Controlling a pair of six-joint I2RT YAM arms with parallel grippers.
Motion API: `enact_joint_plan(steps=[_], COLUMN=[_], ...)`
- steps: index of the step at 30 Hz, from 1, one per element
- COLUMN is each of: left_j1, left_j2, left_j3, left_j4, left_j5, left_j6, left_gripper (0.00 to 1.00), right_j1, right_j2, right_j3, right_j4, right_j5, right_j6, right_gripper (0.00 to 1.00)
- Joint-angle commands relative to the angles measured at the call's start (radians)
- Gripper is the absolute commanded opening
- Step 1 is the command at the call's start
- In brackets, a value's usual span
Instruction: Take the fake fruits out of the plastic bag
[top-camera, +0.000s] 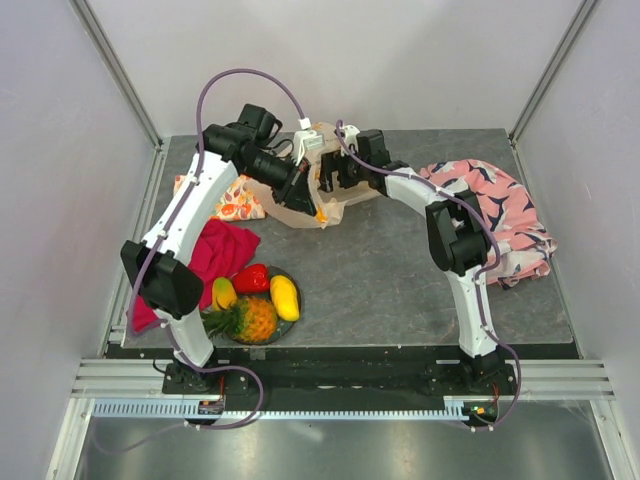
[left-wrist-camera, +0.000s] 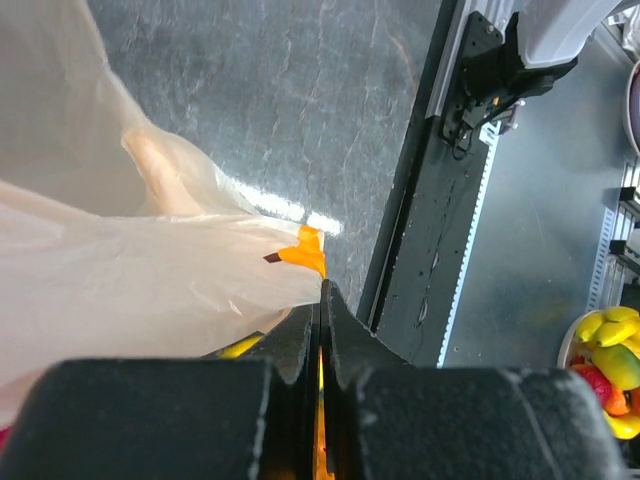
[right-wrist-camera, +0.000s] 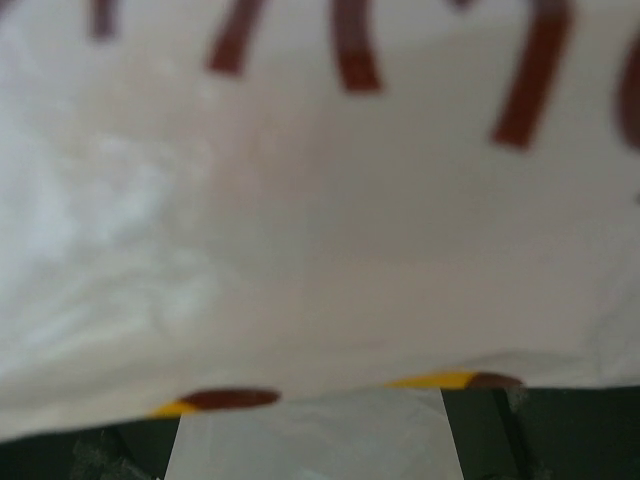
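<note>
Pinching a printed edge of the plastic bag (top-camera: 300, 215), the left claw (left-wrist-camera: 322, 300) is clamped tight, fingers together on the film, with an orange bit of print poking out at the tips. This reads as an anchor hold: it keeps one side of the bag up off the counter (top-camera: 380, 270) so the other arm can work at it.

The right claw (top-camera: 342, 178) is at the far side of the bag, just beside the left one. Its wrist view is all blurred cream plastic pressed close, but its fingers are wide apart and not gripping anything.

The bag sits at the far middle of the counter, bunched up between the two claws, between the orange-fruit cloth (top-camera: 235, 203) and the pink patterned cloth (top-camera: 500, 210). Its long axis runs roughly left-right in the top view. Which way its mouth faces is hidden.

The visible fruits are already out, grouped on a dark plate (top-camera: 292, 325) at the near left, touching the red cloth (top-camera: 225, 250):
- The pineapple (top-camera: 255, 320) lies on its side, long axis left-right, leaves pointing left.
- The red pepper (top-camera: 251, 278) is just behind it.
- The mangoes (top-camera: 285, 297) flank them, and the right one lies near-to-far.

The plate is probably the drop spot, kept well apart from the bag.

A pale lump shows through the film in the left wrist view. It could be a fold or a leftover fruit; I can't say which.
</note>
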Motion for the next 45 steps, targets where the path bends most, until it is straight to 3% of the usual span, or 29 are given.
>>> enact_joint_plan(steps=[1,5,6,9,13,16,22,32,37,45], left_j1=[-0.068,-0.105,-0.108,-0.11,-0.113,-0.116,-0.123,-0.125,-0.125,-0.125], left_j2=[0.027,-0.017,-0.043,-0.172,-0.224,-0.133,0.022,-0.014,-0.006,0.091], left_j3=[0.126,0.155,0.106,-0.002,-0.11,-0.103,-0.018,-0.204,-0.207,-0.112], left_j4=[-0.042,-0.134,-0.15,-0.184,-0.17,-0.153,-0.125,0.008,0.007,-0.024], left_j5=[0.071,0.083,0.082,0.039,0.019,0.049,0.019,-0.05,-0.038,0.014], left_j6=[0.032,0.035,0.041,0.026,0.04,0.058,0.116,0.113,0.11,0.119], left_gripper=[0.02,0.02,0.01,0.02,0.02,0.02,0.02,0.02,0.02,0.02], right_j1=[-0.045,-0.165,-0.195,-0.226,-0.176,-0.059,-0.034,-0.002,0.009,0.032], right_j2=[-0.076,-0.289,-0.426,-0.716,-0.927,-0.882,-0.678,-0.583,-0.517,-0.238], right_j3=[0.004,-0.238,-0.37,-0.618,-0.781,-0.769,-0.645,-0.591,-0.528,-0.216], right_j4=[-0.083,-0.166,-0.202,-0.301,-0.293,-0.241,-0.22,-0.181,-0.181,-0.187], right_j5=[0.122,0.16,0.185,0.24,0.122,0.099,0.115,0.22,0.291,0.342], right_j6=[-0.033,-0.032,-0.055,-0.126,-0.132,-0.178,-0.218,-0.237,-0.238,-0.246], right_gripper=[0.98,0.98,0.98,0.98,0.98,0.98,0.98,0.98,0.98,0.98])
